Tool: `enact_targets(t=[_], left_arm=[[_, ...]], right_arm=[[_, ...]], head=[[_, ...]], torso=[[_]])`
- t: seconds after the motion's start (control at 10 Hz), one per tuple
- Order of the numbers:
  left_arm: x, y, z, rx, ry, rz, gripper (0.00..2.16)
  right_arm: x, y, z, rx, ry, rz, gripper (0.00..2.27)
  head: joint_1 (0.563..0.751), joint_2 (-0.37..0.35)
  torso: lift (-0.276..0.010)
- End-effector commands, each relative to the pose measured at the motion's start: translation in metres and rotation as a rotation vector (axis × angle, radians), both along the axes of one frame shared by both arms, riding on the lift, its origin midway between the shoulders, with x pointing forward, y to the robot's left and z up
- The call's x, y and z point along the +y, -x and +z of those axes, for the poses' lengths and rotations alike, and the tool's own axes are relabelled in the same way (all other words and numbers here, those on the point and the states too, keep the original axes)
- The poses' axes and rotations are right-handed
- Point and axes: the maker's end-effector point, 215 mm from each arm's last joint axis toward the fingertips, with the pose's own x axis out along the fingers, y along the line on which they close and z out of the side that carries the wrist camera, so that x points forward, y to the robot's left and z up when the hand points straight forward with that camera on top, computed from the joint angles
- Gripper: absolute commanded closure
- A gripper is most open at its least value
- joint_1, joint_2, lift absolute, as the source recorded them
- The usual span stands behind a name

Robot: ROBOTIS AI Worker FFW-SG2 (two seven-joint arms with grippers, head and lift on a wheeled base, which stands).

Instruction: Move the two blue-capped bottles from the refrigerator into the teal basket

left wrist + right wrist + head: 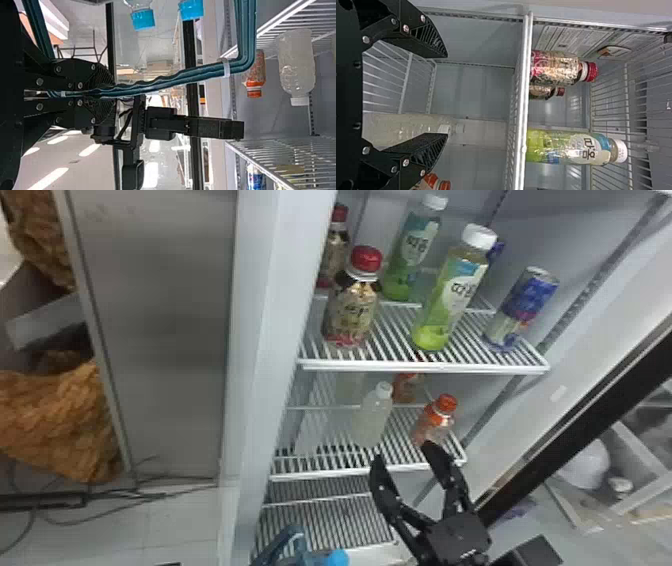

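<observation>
My right gripper (403, 451) stands open in front of the middle shelf, nothing between its fingers; in the right wrist view the gripper (447, 95) is spread wide before the shelves. The teal basket's handle (282, 541) rises at the head view's bottom edge, beside a blue cap (337, 558). In the left wrist view my left gripper (113, 92) is shut at the teal handle (178, 78). Two blue-capped bottles, a left cap (142, 19) and a right cap (191, 9), are within the handle's span, their lower parts cut off.
Upper shelf (425, 367) holds red-capped bottles, green white-capped bottles and a can (525, 307). On the shelf below stand a cloudy white-capped bottle (372, 417) and an orange-capped bottle (436, 422), close to my right fingers. The refrigerator's side wall (270, 340) rises at left.
</observation>
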Motion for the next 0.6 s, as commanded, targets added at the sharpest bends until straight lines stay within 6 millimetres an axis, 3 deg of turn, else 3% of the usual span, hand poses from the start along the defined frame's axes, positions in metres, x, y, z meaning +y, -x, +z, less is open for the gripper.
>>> enact_targets(t=[0.0,0.5], left_arm=[[0.0001,-0.0001,-0.0001,0.0,-0.001,0.0,1.09],[0.0006,0.0012,-0.0012,0.004,-0.001,0.002,1.09]], right_arm=[[-0.0004,0.0009,0.0,0.001,0.0,-0.002,0.34],[-0.0011,0.0021,-0.0005,0.003,-0.001,-0.006,0.34]], head=[[0.695,-0.35],[0.695,-0.35]], torso=[[-0.153],[-0.153]])
